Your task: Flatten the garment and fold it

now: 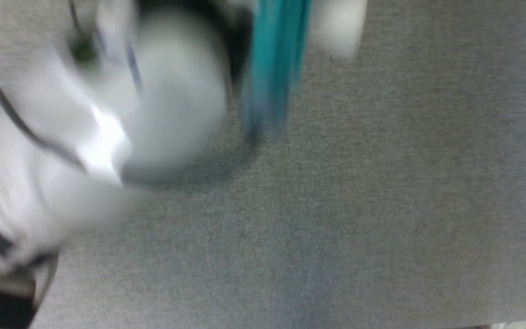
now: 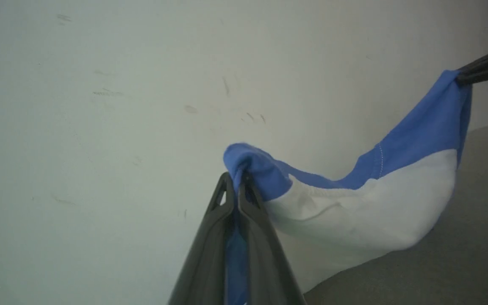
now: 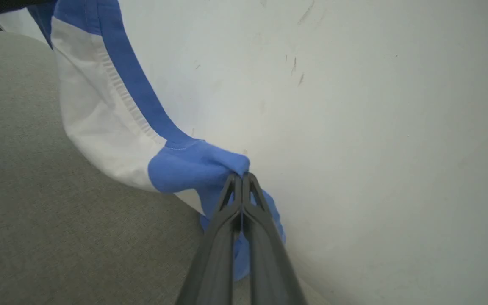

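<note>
A grey woven surface spread below, with a scuffed white wall beside it. The garment hung over the surface, sagging between the two grippers with its white body lowest. The left gripper was clamped on blue cloth at one end. The right gripper was pinched tight on blue cloth at the other.

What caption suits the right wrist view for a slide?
Right gripper shut on the garment, cloth sagging above grey surface.
</note>
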Robot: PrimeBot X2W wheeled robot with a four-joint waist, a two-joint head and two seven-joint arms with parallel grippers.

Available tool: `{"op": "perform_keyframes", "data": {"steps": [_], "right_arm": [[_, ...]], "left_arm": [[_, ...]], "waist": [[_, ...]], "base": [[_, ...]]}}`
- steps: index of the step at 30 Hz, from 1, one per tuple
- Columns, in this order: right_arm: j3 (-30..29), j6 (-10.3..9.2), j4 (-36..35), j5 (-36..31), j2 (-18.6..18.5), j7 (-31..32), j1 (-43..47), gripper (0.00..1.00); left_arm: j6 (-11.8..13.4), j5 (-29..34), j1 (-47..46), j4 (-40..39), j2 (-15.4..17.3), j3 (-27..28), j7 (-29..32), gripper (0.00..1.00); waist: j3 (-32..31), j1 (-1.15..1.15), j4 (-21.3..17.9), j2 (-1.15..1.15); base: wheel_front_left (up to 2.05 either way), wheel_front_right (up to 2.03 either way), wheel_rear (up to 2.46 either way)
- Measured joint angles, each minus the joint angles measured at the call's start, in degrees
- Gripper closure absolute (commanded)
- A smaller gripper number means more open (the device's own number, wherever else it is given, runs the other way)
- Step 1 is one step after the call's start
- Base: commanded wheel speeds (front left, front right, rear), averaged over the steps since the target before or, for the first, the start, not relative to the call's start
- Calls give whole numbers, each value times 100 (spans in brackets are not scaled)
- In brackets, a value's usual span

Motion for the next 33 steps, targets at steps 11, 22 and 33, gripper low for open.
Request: {"op": "perform_keyframes", "data": {"steps": [11, 22, 33], "right_arm": [[-1183, -1, -425, -208, 318, -42, 3017, 100], [-1484, -1, -514, -967, 1045, 26, 5761, 100], [-1793, -1, -441, -1111, 1593, 493, 7453, 100]], "left_arm": [[948, 256, 2611, -1278, 682, -831, 458, 100], [1403, -731, 4824, -1124, 921, -1496, 305, 100], [1011, -2239, 6004, -691, 958, -1634, -33, 100]], "waist": [[-716, 0, 5, 0], [-1655, -1, 35, 0], [-2522, 0, 117, 0]], "base": [[0, 0, 0], [0, 0, 0], [0, 0, 0]]}}
